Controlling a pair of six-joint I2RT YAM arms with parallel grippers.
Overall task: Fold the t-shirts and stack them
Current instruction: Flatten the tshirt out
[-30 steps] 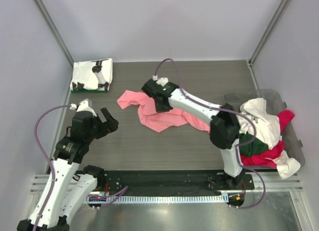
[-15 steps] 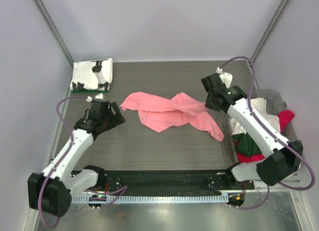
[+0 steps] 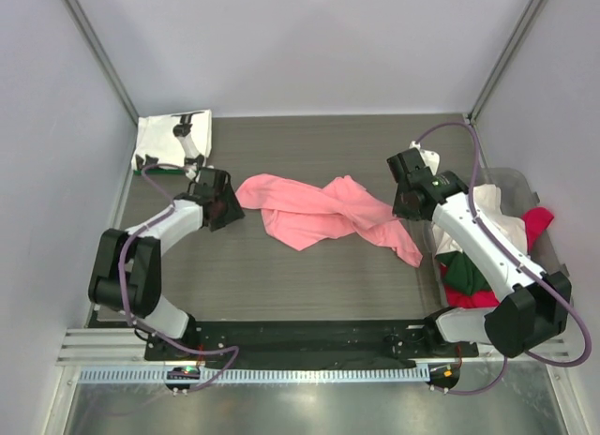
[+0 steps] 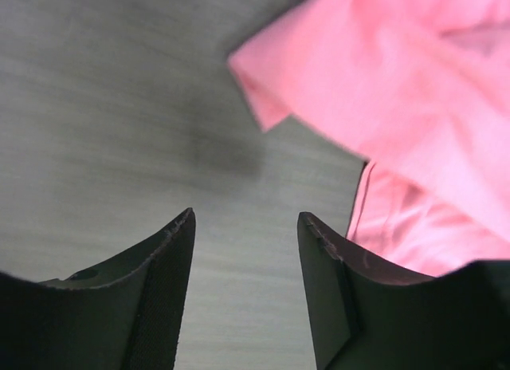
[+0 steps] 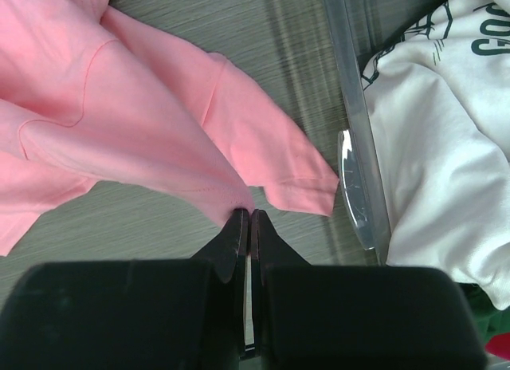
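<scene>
Salmon-pink t-shirt [image 3: 319,210] lies crumpled mid-desk [image 3: 281,271], long axis left–right. Left end effector [image 4: 247,217] — released — faces its left corner, just beside; right end effector [image 5: 248,215], clenched, touches the right hem.

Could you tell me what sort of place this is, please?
Likely a robotics lab cell: left arm and right arm bolted at a table, blank enclosing walls, a pink t-shirt lying out, a bin holding other t-shirts.
</scene>
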